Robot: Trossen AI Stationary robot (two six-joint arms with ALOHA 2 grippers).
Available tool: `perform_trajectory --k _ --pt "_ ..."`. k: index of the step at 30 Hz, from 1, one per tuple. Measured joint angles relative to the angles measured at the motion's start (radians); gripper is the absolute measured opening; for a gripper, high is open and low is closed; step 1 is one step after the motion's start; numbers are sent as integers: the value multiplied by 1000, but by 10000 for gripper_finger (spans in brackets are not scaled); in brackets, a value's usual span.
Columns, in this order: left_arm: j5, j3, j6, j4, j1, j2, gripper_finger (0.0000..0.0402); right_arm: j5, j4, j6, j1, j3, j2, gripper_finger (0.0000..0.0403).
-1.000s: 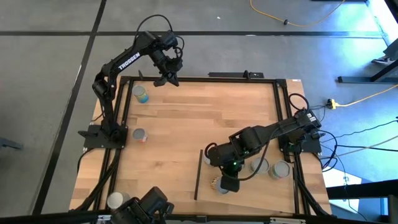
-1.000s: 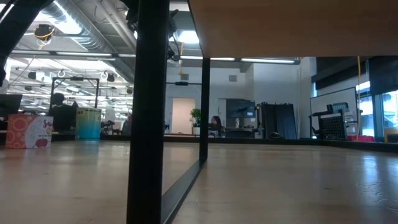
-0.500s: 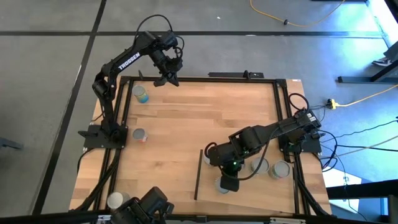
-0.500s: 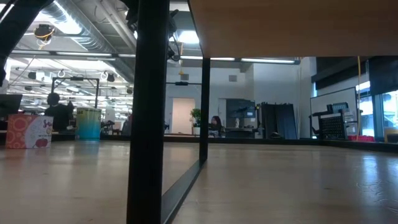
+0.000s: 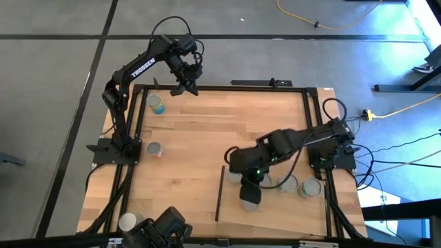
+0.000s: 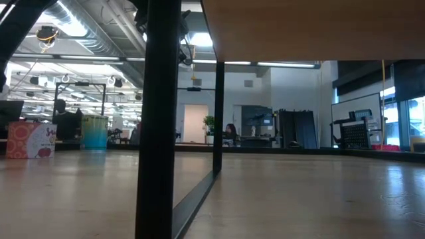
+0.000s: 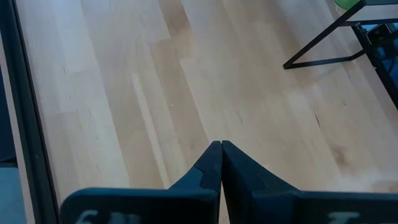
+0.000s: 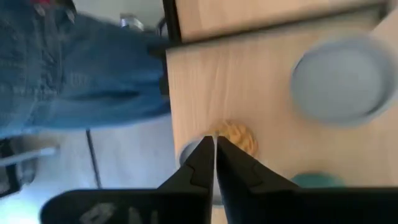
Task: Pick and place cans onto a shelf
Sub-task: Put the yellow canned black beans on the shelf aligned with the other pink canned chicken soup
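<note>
**Ann:** Right arm's swung up and left since a second ago, its wrist now nearer mid-frame in the high view. The right gripper (image 8: 212, 142) has its fingers pressed together, nothing between them.

**Ben:** And the left gripper (image 5: 187, 88) is parked at upper left over the table's far edge, closed and empty. Where are the cans?

**Ann:** A yellowish crumpled thing (image 8: 237, 135) sits just past the right fingertips on the shelf (image 5: 275, 219), lower right, with a grey-topped can (image 8: 339, 78) near it. Two more cans (image 5: 288, 184) stand close to the arm.

**Ben:** The danger?

**Ann:** I'd say closed fingers sweeping low could clip that yellowish thing and roll it off the shelf's front edge. A person in jeans (image 8: 74, 68) stands right beyond it.
</note>
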Motion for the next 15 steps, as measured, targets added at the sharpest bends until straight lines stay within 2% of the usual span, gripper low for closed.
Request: perform_trajectory --k 6,10,15 --pt "2 0 1 0 0 0 0 141 -46 -82 -35 169 0 6" --pt "34 0 0 -1 -7 0 0 319 -126 -135 -50 313 0 9" --pt "87 1 26 -5 -35 -12 0 558 -140 -192 -56 285 -86 9"
